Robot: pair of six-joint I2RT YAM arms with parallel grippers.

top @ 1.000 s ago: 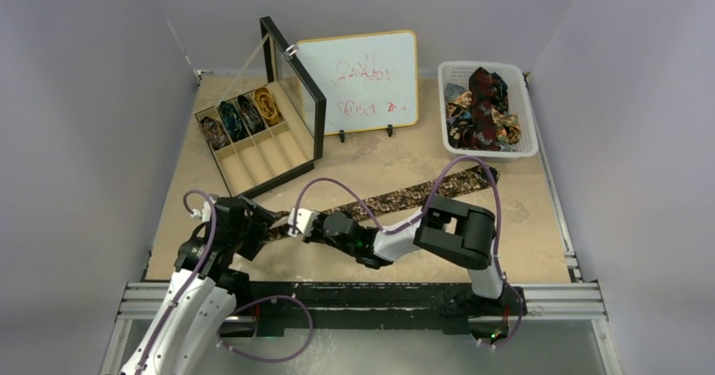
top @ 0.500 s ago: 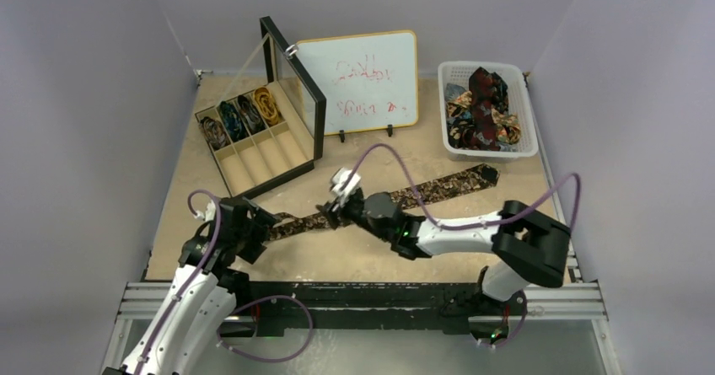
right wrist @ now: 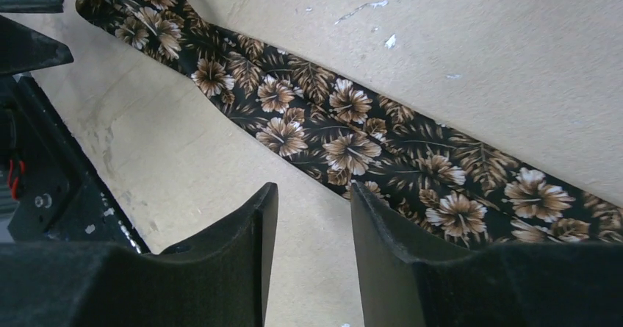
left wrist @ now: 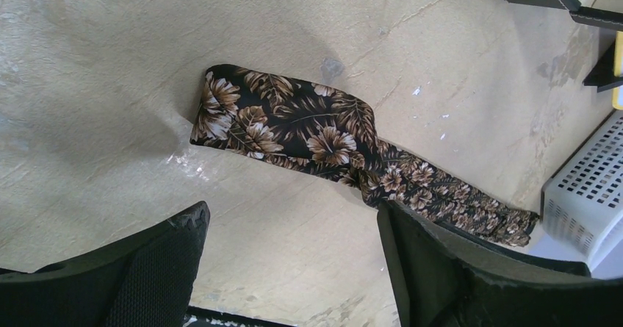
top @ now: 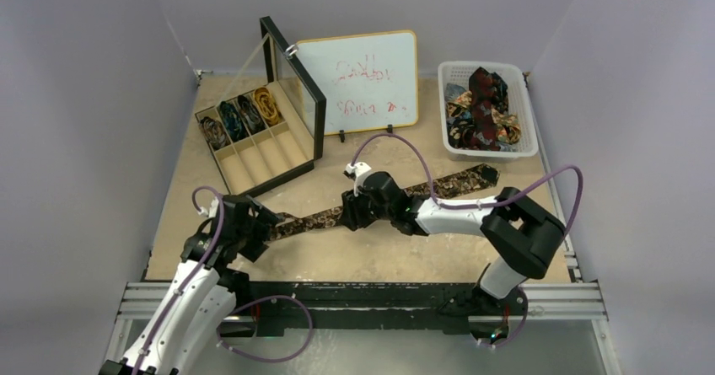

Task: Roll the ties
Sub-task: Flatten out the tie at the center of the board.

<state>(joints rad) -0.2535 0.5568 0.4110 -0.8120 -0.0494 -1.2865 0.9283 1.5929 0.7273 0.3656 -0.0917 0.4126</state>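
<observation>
The left gripper [left wrist: 292, 228] stood spread wide over the floral tie [left wrist: 294, 125] — empty. The right gripper [right wrist: 312, 209] hovered mid-tie, fingers partly apart, holding nothing.

Tie [top: 316, 221] middle hidden beneath right pincer [top: 347, 215], whiteboard [top: 362, 80] scrawl unreadable, basket [left wrist: 588, 187] wholly in view

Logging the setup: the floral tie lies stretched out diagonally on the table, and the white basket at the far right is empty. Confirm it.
One thing is wrong: the white basket is not empty. It holds a heap of loose ties, as the top external view shows. The floral tie does lie stretched out diagonally on the table.
</observation>
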